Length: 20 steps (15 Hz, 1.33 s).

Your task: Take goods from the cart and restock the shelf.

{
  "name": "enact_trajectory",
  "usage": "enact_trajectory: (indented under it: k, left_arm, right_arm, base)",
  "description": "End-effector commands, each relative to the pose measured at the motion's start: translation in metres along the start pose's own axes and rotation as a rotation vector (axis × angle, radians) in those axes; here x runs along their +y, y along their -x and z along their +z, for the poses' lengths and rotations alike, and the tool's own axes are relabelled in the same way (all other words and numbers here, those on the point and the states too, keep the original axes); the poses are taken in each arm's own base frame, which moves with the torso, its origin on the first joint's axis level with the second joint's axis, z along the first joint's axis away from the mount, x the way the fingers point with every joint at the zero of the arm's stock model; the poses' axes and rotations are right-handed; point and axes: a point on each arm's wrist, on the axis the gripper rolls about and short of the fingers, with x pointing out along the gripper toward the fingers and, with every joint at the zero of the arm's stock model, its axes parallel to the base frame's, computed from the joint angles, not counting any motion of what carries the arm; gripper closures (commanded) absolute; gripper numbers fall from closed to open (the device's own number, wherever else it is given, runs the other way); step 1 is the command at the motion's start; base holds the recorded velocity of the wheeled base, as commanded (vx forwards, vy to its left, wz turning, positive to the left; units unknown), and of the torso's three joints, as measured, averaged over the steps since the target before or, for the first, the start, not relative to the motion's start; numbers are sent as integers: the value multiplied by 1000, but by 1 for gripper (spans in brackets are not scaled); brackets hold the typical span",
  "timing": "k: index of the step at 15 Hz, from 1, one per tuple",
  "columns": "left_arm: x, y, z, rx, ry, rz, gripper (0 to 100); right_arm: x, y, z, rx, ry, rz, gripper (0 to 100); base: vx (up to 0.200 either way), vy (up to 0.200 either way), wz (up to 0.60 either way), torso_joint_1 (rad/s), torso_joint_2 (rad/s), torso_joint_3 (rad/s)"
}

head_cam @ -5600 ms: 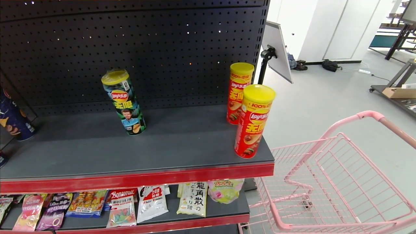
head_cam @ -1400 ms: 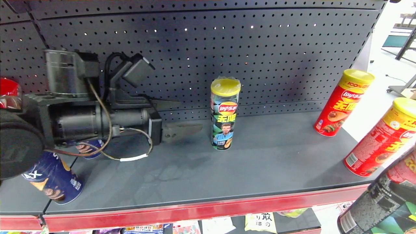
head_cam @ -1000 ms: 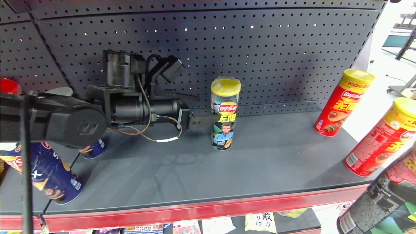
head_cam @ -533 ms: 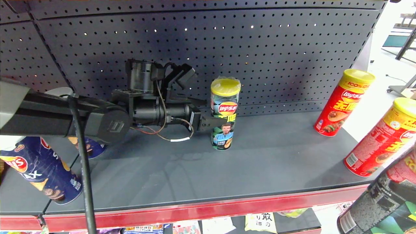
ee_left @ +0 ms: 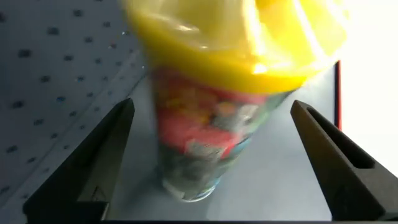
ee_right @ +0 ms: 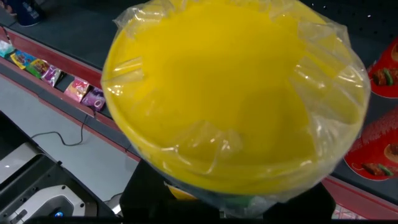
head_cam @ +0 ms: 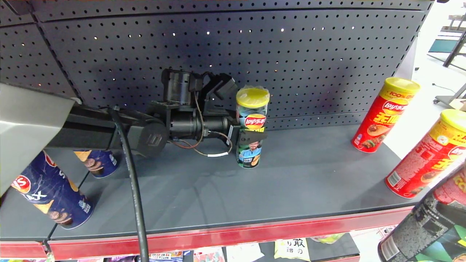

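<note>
A green chip can (head_cam: 251,127) with a yellow lid stands upright mid-shelf, close to the pegboard. My left gripper (head_cam: 251,135) comes in from the left at the can's mid height. It is open, with one finger in front of the can and one behind. In the left wrist view the can (ee_left: 211,124) sits between the wide-spread fingers (ee_left: 93,168) of the left gripper (ee_left: 211,177). My right gripper (ee_right: 236,205) is shut on a second chip can (ee_right: 233,93) with a plastic-wrapped yellow lid. That can (head_cam: 418,236) hangs off the shelf's front right corner.
Two red chip cans (head_cam: 382,114) (head_cam: 426,156) stand at the shelf's right end. Two blue cans (head_cam: 51,196) (head_cam: 96,163) stand at the left. The shelf (head_cam: 218,236) has a red front lip and free floor between the green can and the red ones. Snack bags (head_cam: 295,247) lie below.
My left arm has slid right along the shelf until its open fingers straddle the green can, which has not moved. The right-hand can has kept still over the last second.
</note>
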Motion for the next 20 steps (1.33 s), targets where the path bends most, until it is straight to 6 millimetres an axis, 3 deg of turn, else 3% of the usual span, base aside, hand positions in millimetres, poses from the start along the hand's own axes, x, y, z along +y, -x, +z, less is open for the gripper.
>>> enact_trajectory:
  k: [1,3,4,11,14,15,20]
  left_arm:
    - [0,-4,-3,6,2,-4,0]
    - [2,-7,-5,5,1,-2,0]
    - [3,-8,-3,-1,-3,-1,100]
    - [-1,-2,0,-1,-2,-15,100]
    - [-13,15,5,-3,-4,-25,100]
    - [-24,29,8,1,-1,-32,100]
    - [-58,51,-8,56,21,-89,100]
  right_arm:
    - [0,0,0,-1,2,1,100]
    - [0,0,0,-1,1,0,100]
    - [0,1,0,-2,1,0,100]
    - [0,2,1,-11,-7,-3,100]
    - [0,2,3,-17,-5,-3,100]
    - [0,3,4,-19,-4,-3,100]
    - [1,3,5,-23,-3,-2,100]
  base:
    - [0,0,0,0,0,0]
    - [0,0,0,0,0,0]
    - [0,0,0,0,0,0]
    - [0,0,0,0,0,0]
    - [0,0,0,0,0,0]
    - [0,0,0,0,0,0]
    - [0,0,0,0,0,0]
